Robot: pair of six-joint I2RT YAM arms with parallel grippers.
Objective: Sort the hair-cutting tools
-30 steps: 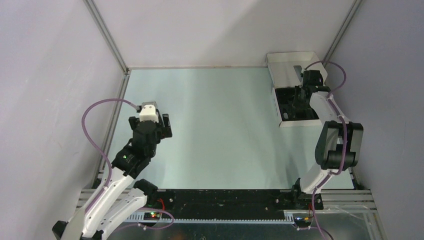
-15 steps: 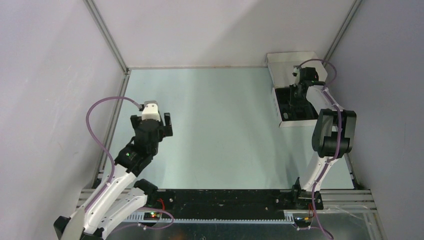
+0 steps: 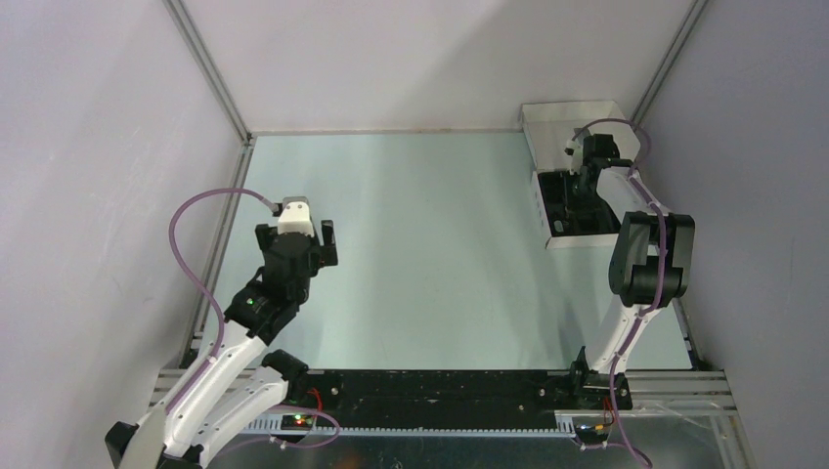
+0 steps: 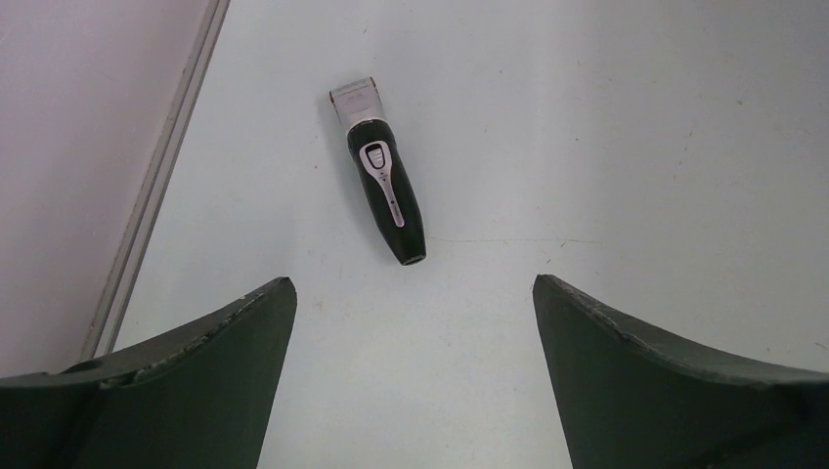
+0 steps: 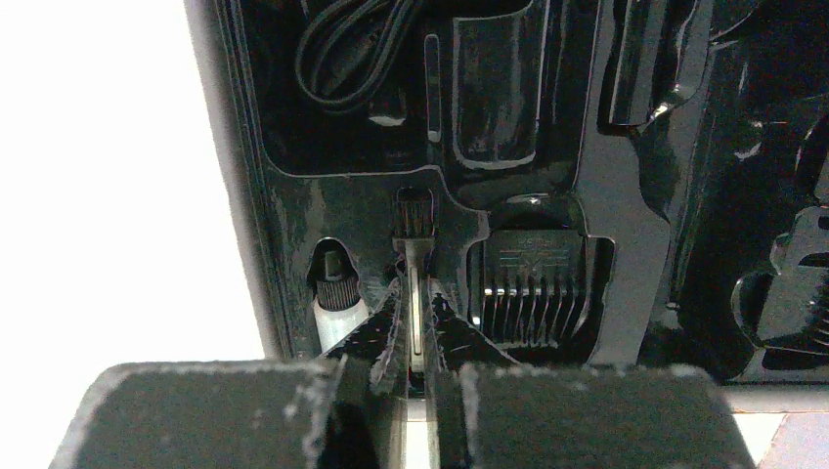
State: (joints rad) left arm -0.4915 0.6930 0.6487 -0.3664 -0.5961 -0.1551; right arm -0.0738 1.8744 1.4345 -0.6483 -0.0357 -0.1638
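- The tray [image 5: 626, 225] is shining like hard, slick black plastic with shaped holes. It is sitting in the white box [image 3: 572, 122] at the table's [image 3: 420, 254] far right.
- The clipper [image 4: 384, 181] is lying flat on the table near the left wall. It is looking hard, smooth and a bit heavy, so its fat black middle is looking best to grab. The left gripper [image 4: 413, 285] is hovering near it, fingers wide apart, holding nothing.
- The comb [image 5: 536, 278] is resting in its hole, and its thin teeth are looking easy to snap.
- The brush [image 5: 413, 220] is looking thin, light and stiff, at its slot beside the comb. The right gripper [image 5: 415, 313] is squeezing its handle, fingers clamped on it.
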